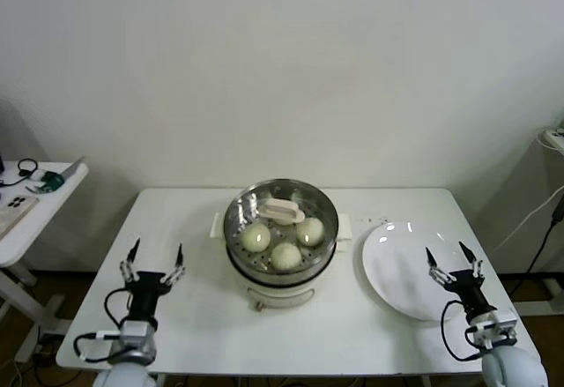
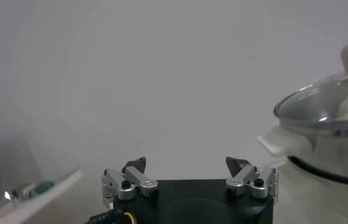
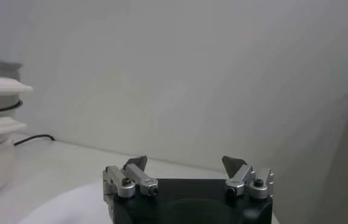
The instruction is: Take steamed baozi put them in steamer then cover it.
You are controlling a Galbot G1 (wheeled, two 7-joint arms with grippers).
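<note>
Head view, glass cover [image 1: 280, 218] on steamer [image 1: 280, 268] over baozi [image 1: 285, 256], left gripper [image 1: 156, 257] and right gripper [image 1: 453, 256] fingers spread, empty, white plate [image 1: 398, 272].

Behind the cover's handle [image 1: 280, 210], a fourth baozi [image 1: 297, 198] at the steamer's [image 1: 280, 268] far side shows only partly.

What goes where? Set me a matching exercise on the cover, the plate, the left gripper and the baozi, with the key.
Things:
1. cover
2. white plate
3. left gripper
4. steamed baozi

Places or states:
A. bare, on the table right of the steamer
B. inside the pot, under glass
C. resting on top of the pot
D. jaws open, above the table left of the pot

Pairs: 1-C, 2-A, 3-D, 4-B
</note>
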